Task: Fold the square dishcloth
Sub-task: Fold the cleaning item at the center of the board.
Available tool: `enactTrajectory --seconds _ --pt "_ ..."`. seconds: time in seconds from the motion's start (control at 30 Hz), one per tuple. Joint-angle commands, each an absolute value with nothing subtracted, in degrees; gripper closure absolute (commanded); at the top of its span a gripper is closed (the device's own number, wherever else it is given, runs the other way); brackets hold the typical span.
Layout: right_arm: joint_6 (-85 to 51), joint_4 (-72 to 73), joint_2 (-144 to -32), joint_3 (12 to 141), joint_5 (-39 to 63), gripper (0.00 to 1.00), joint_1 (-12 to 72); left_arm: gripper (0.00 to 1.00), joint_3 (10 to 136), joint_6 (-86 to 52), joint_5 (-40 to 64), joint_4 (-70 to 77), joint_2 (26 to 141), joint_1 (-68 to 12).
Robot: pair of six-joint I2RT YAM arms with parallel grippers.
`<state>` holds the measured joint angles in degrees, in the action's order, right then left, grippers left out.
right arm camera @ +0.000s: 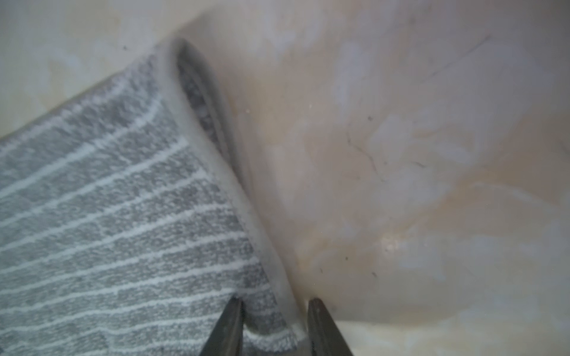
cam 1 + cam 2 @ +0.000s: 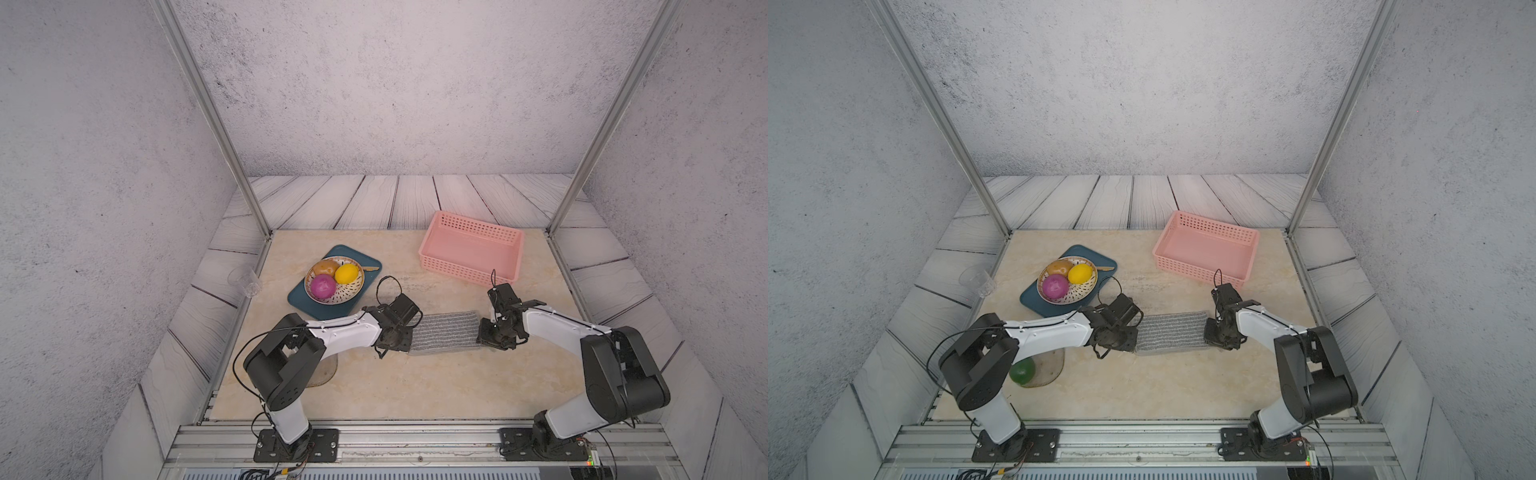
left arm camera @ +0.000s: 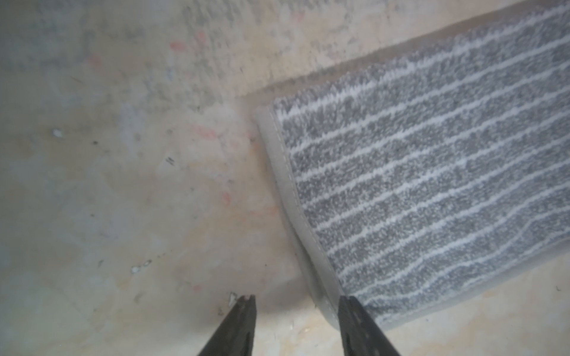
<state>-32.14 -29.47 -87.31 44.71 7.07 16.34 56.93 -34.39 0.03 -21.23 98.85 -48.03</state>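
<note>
**Left gripper** (image 3: 296,300). Its fingers (image 3: 361,333) are spread. One tip stands over the bare counter (image 3: 123,200). The other touches the hem at the near left corner of the square dishcloth (image 3: 431,185). Nothing is pinched. The cloth lies to the right of this gripper.

**Right gripper** (image 1: 274,303). Its fingers (image 1: 225,329) stand apart, set closer than the left pair, and straddle the hem at the near right corner. One tip is over the striped face, the other over the counter just outside the hem. No pinch is evident. The cloth lies to the left of this gripper.

**Position of the cloth.** In both top views the square dishcloth (image 2: 446,332) (image 2: 1173,332) lies flat on the counter as a strip between the two grippers. It is nearer than the pink basket (image 2: 465,270) and to the right of the blue tray (image 2: 299,301).

**Orientation.** The long axis runs left to right, and each short end points at one gripper. The right wrist view shows two layers gaping at the right end, so one fold is judged to be in place.

**Assessment.** Neither arm is nearer; each commands its own end. A second fold would carry one short end along the long axis onto the other. The layers at that corner must be taken together or they may part.
</note>
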Motion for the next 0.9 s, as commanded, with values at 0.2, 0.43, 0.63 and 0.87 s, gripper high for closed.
enactTrajectory --seconds 0.2,0.43,0.63,0.87 --pt "-32.48 -29.41 -87.54 44.7 5.3 0.92 16.58 0.53 55.79 -36.27 4.45 -17.49 100.48 -46.5" --pt "-29.53 -33.83 -85.84 48.55 0.08 1.0 17.23 0.56 53.82 -39.33 12.46 -11.75 100.87 -43.4" --pt "-28.66 -37.48 -84.87 51.44 -5.77 1.0 20.64 0.56 53.79 -40.57 14.67 -10.02 102.14 -42.43" --pt "-28.65 -42.43 -85.1 56.31 -14.87 1.0 28.35 0.65 51.83 -42.61 16.97 -6.77 103.93 -40.65"
